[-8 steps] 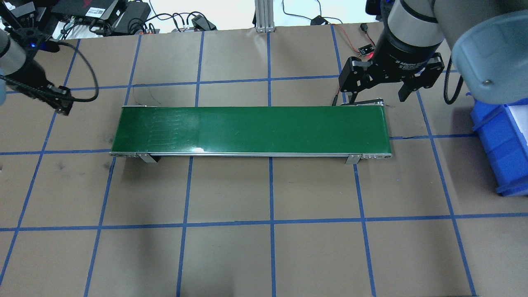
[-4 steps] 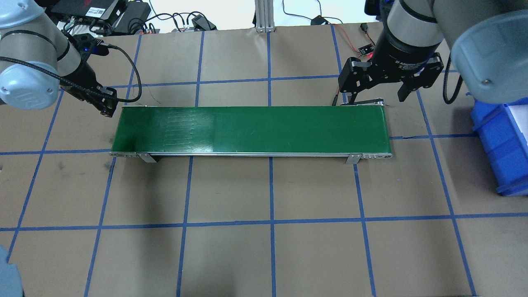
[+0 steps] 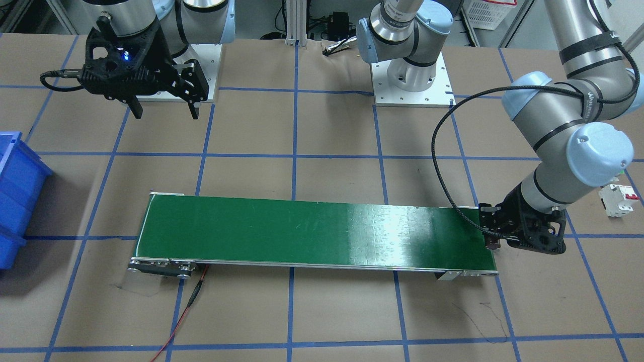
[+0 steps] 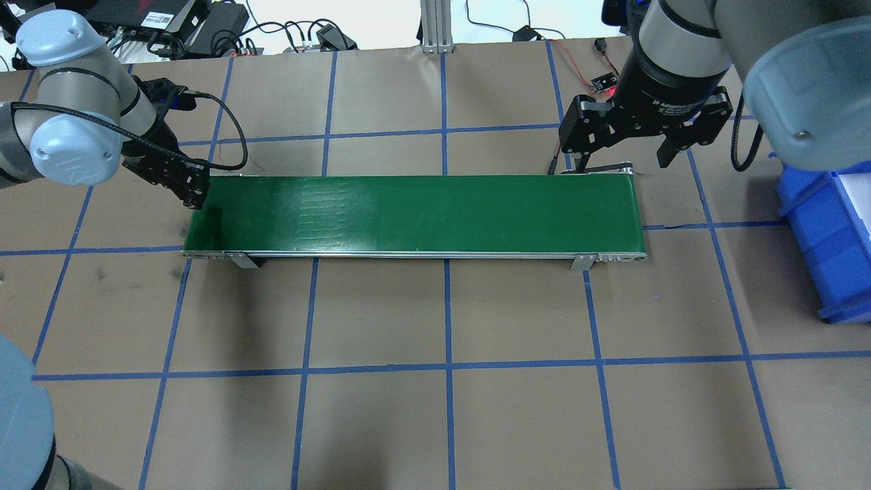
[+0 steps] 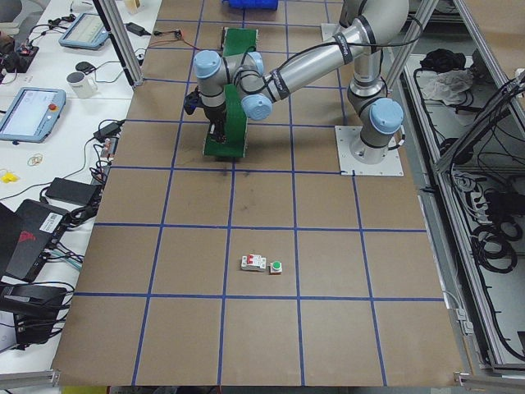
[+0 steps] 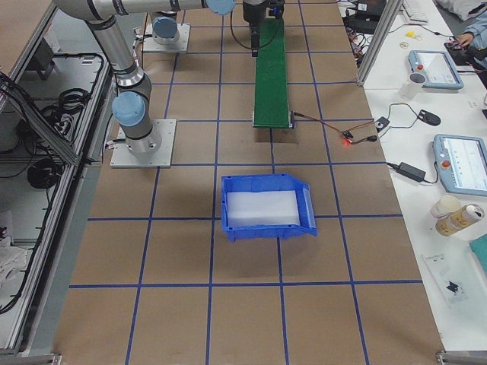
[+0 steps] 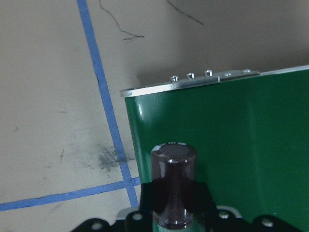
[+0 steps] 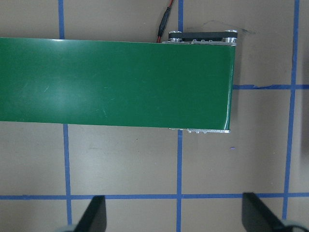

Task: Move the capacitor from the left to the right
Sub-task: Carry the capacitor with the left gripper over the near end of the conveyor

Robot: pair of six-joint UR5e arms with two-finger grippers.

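The capacitor (image 7: 174,186), a glossy dark brown stubby cylinder, stands upright between the dark fingers of my left gripper (image 7: 174,200). That gripper is shut on it. My left gripper (image 4: 192,189) hangs low at the left end of the green conveyor belt (image 4: 415,214), just at the belt's edge, and it also shows in the front view (image 3: 492,240). My right gripper (image 4: 618,146) is open and empty, held above the far side of the belt's right end. Its fingertips (image 8: 94,212) frame the table below the belt (image 8: 116,82).
A blue bin (image 4: 833,231) with a white liner stands on the table right of the belt. A white breaker (image 5: 253,263) and a green-topped button (image 5: 276,266) lie far to the left. A red cable (image 3: 186,306) runs off the belt's right end. Cables and electronics line the far table edge.
My left arm has swung to the right, bringing its gripper from the far left of the table to the belt's left end. The right arm has not moved.
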